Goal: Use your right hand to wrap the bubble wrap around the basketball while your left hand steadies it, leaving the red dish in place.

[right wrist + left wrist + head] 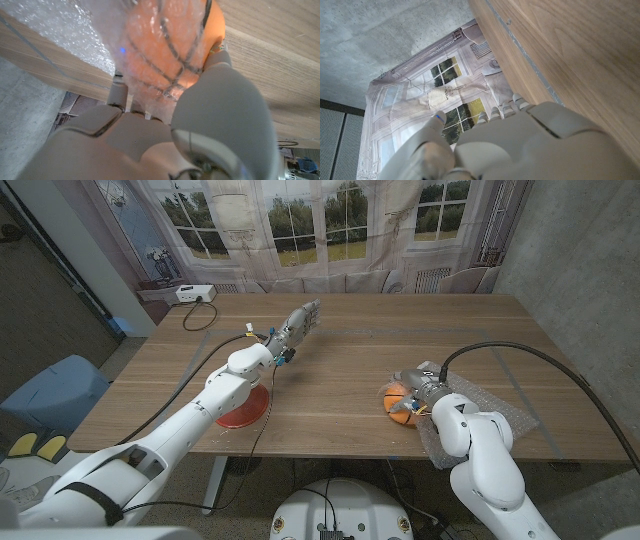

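We saw the right robot hand (417, 385) gripping the bubble wrap (487, 408) against the basketball (399, 402) near the desk's (350, 370) front edge. The left robot hand (297, 325) hovered far off, fingers spread, empty — unsteadied, the ball could roll away.

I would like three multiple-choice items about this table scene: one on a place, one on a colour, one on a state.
1. Where is the red dish?
A. under the left arm, near the table's front edge
B. beside the basketball
C. at the far edge

2. What colour is the basketball?
A. blue
B. orange
C. green

3. What is the left hand doing?
A. steadying the basketball
B. raised with nothing in it
C. pressing the bubble wrap

Answers: 1 A, the arm partly covers it; 2 B, orange with dark lines; 3 B, it is far from the ball, which the right hand holds.
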Motion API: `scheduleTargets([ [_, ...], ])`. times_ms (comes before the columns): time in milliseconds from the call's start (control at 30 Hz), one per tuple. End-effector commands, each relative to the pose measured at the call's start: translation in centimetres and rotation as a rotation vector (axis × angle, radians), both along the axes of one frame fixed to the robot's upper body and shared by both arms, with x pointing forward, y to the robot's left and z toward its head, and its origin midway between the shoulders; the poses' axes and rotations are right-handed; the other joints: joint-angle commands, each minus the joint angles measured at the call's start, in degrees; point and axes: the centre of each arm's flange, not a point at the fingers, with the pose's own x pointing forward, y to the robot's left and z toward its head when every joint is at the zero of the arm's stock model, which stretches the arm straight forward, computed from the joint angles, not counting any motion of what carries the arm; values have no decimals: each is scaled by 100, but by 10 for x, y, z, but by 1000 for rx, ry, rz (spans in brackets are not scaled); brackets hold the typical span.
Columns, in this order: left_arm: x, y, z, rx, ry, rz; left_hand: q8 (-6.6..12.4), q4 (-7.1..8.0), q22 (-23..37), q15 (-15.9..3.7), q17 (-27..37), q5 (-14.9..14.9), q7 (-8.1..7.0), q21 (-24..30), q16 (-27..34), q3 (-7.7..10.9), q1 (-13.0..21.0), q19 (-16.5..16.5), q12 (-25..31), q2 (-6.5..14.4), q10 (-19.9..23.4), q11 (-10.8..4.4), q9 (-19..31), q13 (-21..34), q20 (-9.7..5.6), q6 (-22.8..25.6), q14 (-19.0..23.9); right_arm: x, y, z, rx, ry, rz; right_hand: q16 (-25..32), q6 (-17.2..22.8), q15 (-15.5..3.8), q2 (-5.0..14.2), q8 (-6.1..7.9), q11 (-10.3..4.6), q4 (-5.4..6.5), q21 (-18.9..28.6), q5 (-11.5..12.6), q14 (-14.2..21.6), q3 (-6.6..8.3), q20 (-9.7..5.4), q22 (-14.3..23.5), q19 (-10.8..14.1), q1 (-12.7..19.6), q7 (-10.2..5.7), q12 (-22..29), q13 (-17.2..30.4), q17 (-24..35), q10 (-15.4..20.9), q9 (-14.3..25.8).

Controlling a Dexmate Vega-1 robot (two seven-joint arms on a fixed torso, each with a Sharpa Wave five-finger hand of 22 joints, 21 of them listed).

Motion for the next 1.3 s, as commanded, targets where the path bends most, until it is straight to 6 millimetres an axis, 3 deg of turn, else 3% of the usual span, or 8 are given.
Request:
scheduleTargets([
  [33,0,2,2,-4,-14,-7,31,14,15,42,16,18,-53,-30,32,-26,5,-1073,39,41,-1531,-19,31,32,20,-1432,-1654,-17,-3,42,17,-162,32,-18,23,-2403,1110,37,84,-690,67,-33,3232,762,-2072,21,1523,1136,51,74,50,54,1169,29],
  [633,-2,1,9,-1,-56,-21,77,-12,12,14,11,15,-127,-16,84,-42,32,-953,116,34,-1293,-50,29,30,24,-1275,-1449,-34,10,91,13,-314,173,17,255,-2411,1069,163,105,-694,316,-104,3565,922,-2219,62,1474,1331,130,283,203,283,1405,30],
  [800,-7,1,20,10,-123,-3,265,-176,-6,-104,4,-6,-460,129,210,-26,196,-314,308,33,-512,-402,32,27,97,-243,-550,-34,19,100,16,-278,263,-13,297,-2409,1055,186,100,-689,362,-109,3584,950,-2248,73,1414,1362,147,327,243,325,1441,27],
  [900,-12,1,28,19,-157,-2,334,-337,-3,-50,6,-45,-587,205,253,43,362,44,417,74,27,-451,38,34,93,441,77,-34,25,105,15,-271,310,-27,302,-2412,1050,191,102,-683,386,-111,3597,962,-2272,78,1385,1372,151,345,263,347,1449,26],
  [933,-13,1,31,22,-165,-4,365,-412,0,-1,11,-68,-597,198,251,82,434,92,481,100,317,-365,43,41,109,759,301,-35,27,107,13,-273,323,-32,305,-2418,1044,193,104,-685,395,-112,3598,965,-2278,79,1383,1378,153,351,268,353,1451,26],
  [1033,-13,-1,39,17,-159,-48,383,-501,5,-28,20,-97,-444,232,281,181,541,282,592,207,846,-355,50,48,105,1203,731,-37,33,114,25,-276,381,-49,314,-2421,1037,198,113,-683,429,-113,3611,979,-2283,86,1364,1393,158,381,291,376,1483,24],
  [1167,-10,-7,51,31,-143,-114,422,-585,8,-41,22,-138,-99,254,323,319,639,485,726,314,1603,-127,58,50,-7,1882,1325,-41,44,124,23,-286,455,-77,319,-2421,1032,203,107,-679,478,-114,3624,999,-2303,96,1338,1415,167,420,324,409,1520,22],
  [1300,-5,-16,61,39,-125,-190,397,-613,11,-2,25,-167,186,323,374,422,667,774,789,346,2169,-54,64,50,52,2313,1892,-45,55,135,0,-314,518,-110,339,-2422,1031,214,113,-672,537,-112,3639,1023,-2309,106,1307,1436,187,454,363,446,1528,18],
])
